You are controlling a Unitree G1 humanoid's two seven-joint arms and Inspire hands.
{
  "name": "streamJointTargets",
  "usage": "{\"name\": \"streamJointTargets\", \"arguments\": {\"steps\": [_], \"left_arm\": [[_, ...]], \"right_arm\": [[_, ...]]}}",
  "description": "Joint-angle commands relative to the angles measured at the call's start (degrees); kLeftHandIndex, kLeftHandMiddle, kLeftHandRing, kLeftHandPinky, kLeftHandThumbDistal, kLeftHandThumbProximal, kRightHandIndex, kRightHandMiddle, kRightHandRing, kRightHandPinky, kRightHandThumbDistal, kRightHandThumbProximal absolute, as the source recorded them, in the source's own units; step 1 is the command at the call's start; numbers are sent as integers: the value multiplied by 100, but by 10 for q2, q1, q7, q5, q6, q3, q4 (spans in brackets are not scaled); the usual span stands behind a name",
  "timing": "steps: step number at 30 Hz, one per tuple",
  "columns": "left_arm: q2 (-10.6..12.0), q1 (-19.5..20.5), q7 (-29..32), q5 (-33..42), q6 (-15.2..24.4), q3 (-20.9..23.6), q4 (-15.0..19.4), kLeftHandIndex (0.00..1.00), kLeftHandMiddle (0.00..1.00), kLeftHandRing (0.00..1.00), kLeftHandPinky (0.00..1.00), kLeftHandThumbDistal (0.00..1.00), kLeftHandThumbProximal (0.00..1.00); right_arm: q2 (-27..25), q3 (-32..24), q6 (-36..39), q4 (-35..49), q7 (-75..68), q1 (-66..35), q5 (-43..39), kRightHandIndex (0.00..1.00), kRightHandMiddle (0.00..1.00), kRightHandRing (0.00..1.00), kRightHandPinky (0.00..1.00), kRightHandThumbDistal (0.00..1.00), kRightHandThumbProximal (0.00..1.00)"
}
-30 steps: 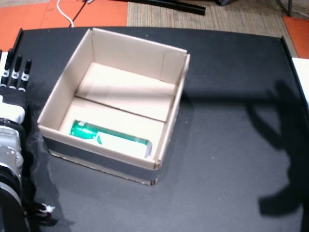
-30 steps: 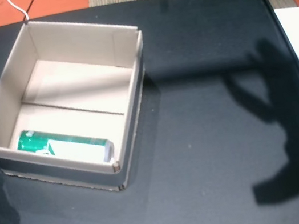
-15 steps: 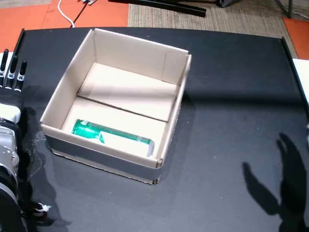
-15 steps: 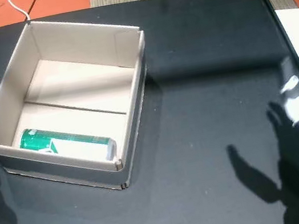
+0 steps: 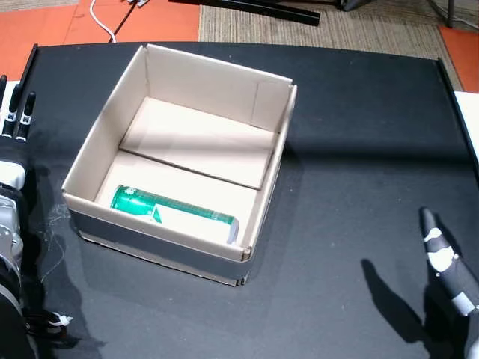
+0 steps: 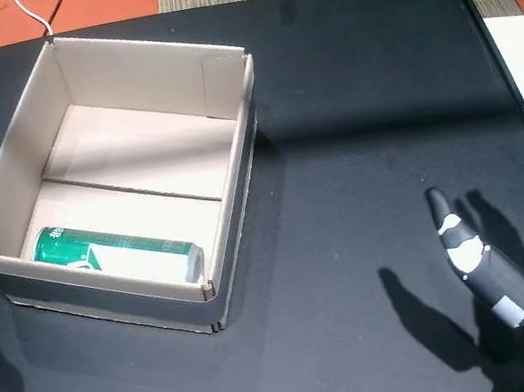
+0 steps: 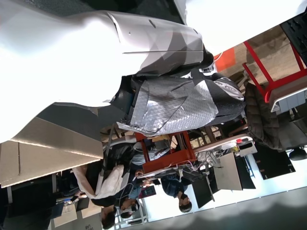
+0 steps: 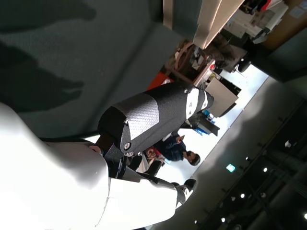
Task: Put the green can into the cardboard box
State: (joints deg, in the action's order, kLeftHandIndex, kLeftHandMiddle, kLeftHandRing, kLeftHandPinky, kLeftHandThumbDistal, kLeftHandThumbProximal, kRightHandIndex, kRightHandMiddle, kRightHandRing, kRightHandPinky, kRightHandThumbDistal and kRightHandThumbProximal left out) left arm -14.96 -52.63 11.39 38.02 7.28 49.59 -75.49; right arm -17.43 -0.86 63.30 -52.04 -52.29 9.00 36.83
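The green can (image 5: pixel 174 215) lies on its side inside the cardboard box (image 5: pixel 217 81), along the wall nearest the robot, with its silver end toward the box's near right corner; it carries a white panel on its label, but no lettering on it can be read. In both head views the box, open at the top with a flap seam running across its floor, sits on a black table (image 5: pixel 359 187) with a matte surface, toward the table's left half. Beyond the table's far edge from the box are orange floor (image 5: pixel 45 22), a strip of woven beige matting (image 5: pixel 359 30), a white cable (image 5: pixel 101 19) and a dark bar. To the right of the box, well apart from it, the right hand (image 6: pixel 481 259) hangs over the bare tabletop with fingers extended and apart, holding nothing, and throws a shadow on the surface. To the left of the box, at the table's edge, the left hand (image 5: pixel 15 112) shows dark fingers pointing away from the robot, side by side and holding nothing. The left wrist view shows that hand's silver-and-black fingers loosely bent over a workshop with red frames and seated people (image 7: pixel 180 191); the right wrist view shows a person (image 8: pixel 175 146) beyond the table.
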Motion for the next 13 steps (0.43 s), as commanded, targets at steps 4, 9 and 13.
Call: {"name": "streamJointTargets", "arguments": {"steps": [4,9,13], "left_arm": [[-3,16,13,-2,2,-6,-1,38,38,51,82,0,92],[0,49,31,6,3,2,3,38,40,51,72,0,86],[2,62,38,4,-2,-1,0,41,40,52,78,0,89]], "right_arm": [[-1,10,17,9,7,-28,-17,83,90,100,100,85,41],[-1,17,29,18,-34,-76,15,83,90,100,100,82,42],[-1,24,22,8,-41,-77,12,81,88,100,100,84,44]]}}
